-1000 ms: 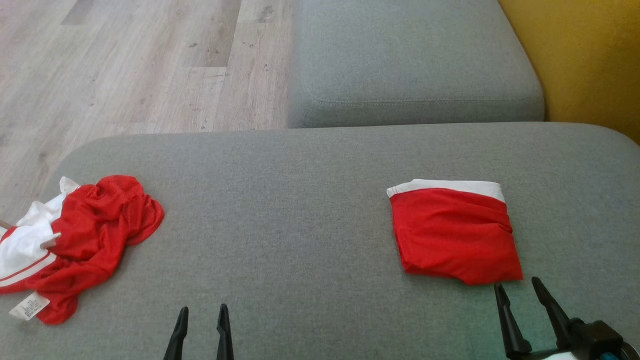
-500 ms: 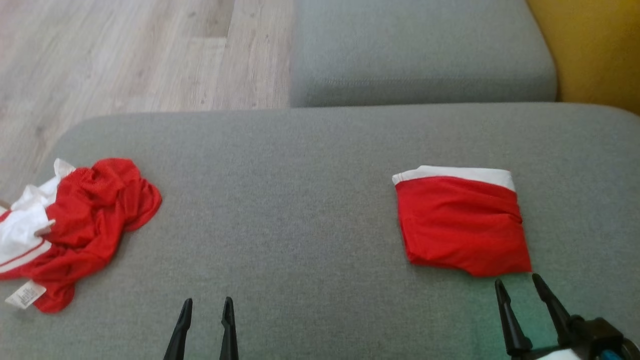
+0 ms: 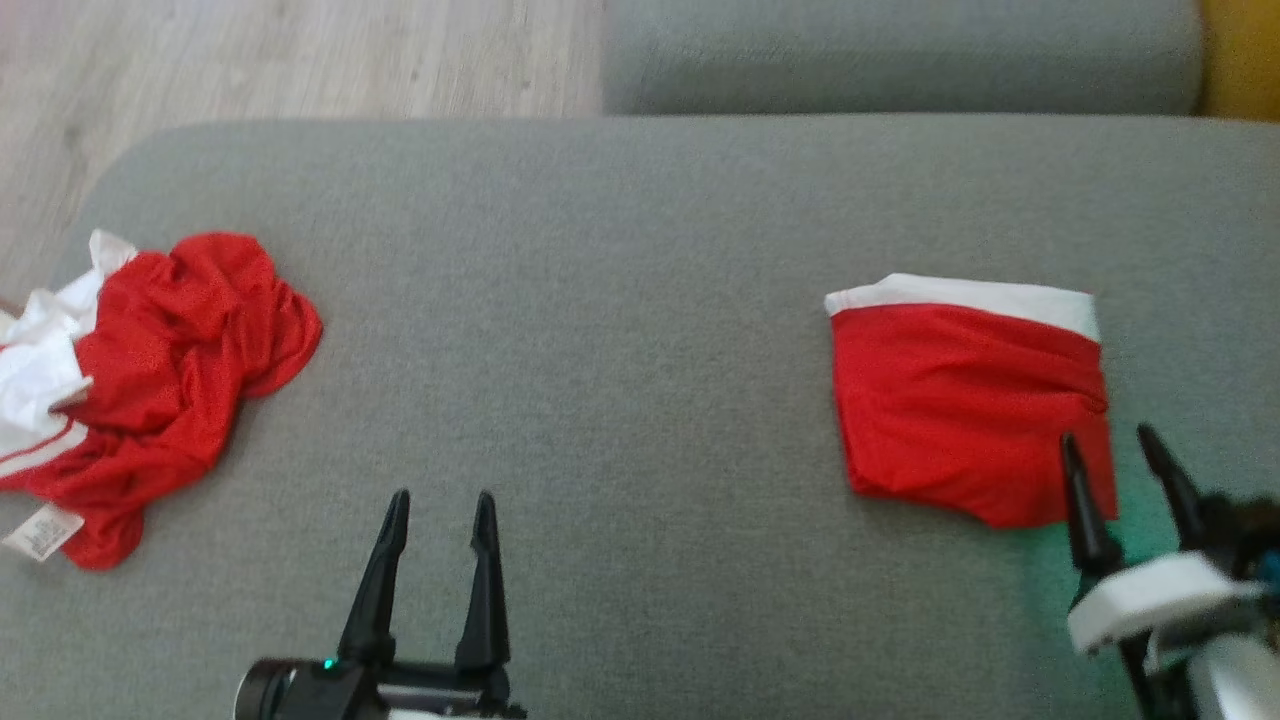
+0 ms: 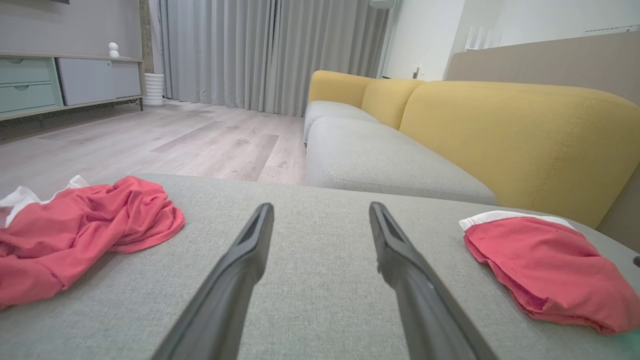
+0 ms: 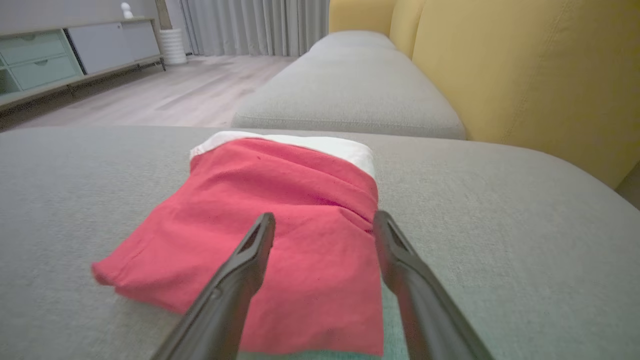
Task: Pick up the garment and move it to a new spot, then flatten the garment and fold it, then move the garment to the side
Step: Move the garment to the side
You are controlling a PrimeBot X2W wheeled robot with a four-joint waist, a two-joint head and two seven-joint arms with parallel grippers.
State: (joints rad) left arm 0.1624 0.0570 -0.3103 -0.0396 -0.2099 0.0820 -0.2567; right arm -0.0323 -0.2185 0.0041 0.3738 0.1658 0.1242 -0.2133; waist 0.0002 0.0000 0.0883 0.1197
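**Both pincers released, one garment folded, one in a heap**

Here is the grey sofa seat [image 3: 620, 300], wide across the head view, with two red pieces on it, well apart. At the right of the frame lies the folded garment [image 3: 965, 400]: a neat red rectangle with a white band along its far edge, flat on the cushion. Over at the left edge sits the crumpled garment [image 3: 170, 380], red mesh bunched up with white panels, and a small white label [image 3: 40, 532] pokes out at its lower left corner.

The left pincer [image 3: 442, 497] rises from the bottom of the frame, left of centre, with its fingers parted and released over bare grey fabric between the two garments. The right pincer [image 3: 1106, 437] is at the lower right, also released, jaws spread. One finger crosses the folded garment's lower right corner and the other stands just beside its right edge. In the right wrist view, the fingers straddle that near right edge. Whether they touch the cloth, I cannot tell.

At the top of the head view run a wooden floor [image 3: 300, 50] and a second grey cushion [image 3: 900, 50]. In the left wrist view a yellow backrest [image 4: 500, 130] stands at the right.
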